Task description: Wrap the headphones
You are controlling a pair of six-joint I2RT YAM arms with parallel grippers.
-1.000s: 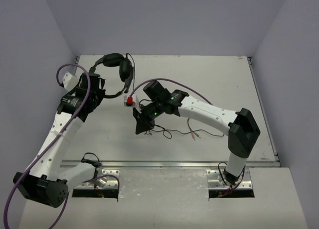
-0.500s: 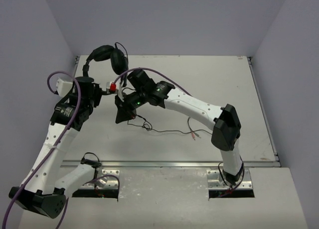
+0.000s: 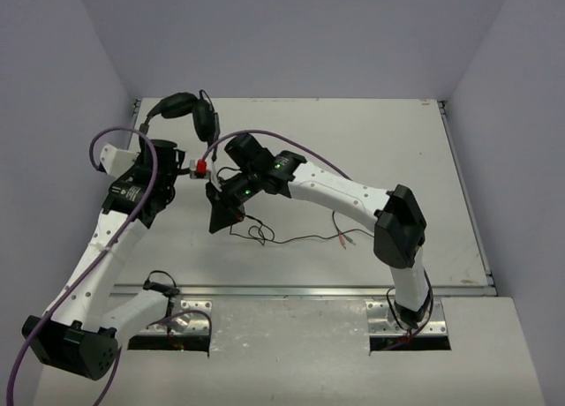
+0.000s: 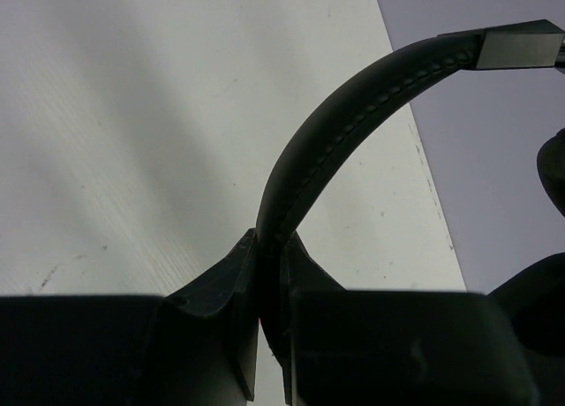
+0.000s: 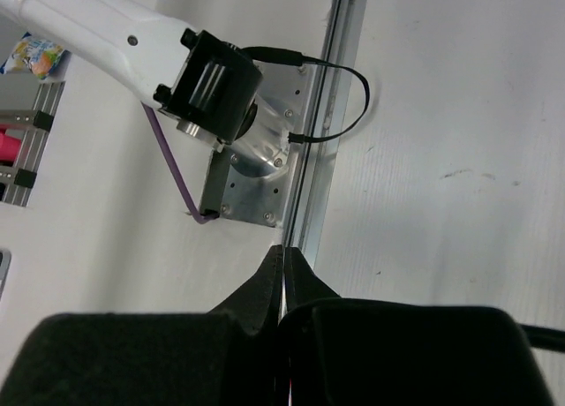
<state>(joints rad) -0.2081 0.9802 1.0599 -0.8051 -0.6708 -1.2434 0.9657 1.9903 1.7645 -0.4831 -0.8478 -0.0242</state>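
The black headphones (image 3: 181,104) hang at the back left, held off the table. My left gripper (image 3: 159,146) is shut on the curved headband (image 4: 353,106). In the left wrist view the jaws (image 4: 269,243) pinch it edge-on. One ear cup (image 3: 205,121) hangs to the right. My right gripper (image 3: 219,219) points down and left and is shut (image 5: 284,251). The thin black cable (image 3: 300,240) starts at its tips and trails right across the table to the reddish plug tips (image 3: 346,239). Inside the jaws the cable hardly shows.
A small red and white piece (image 3: 199,167) sits between the two wrists. The metal rail (image 5: 328,150) marks the table's front edge, with the left arm's base (image 5: 216,88) beside it. Purple robot cables (image 3: 113,137) loop by the left arm. Walls close in at the left and back.
Both arms have moved left and back. The headphones went with the left gripper toward the back left corner. The right gripper dragged the cable leftward.
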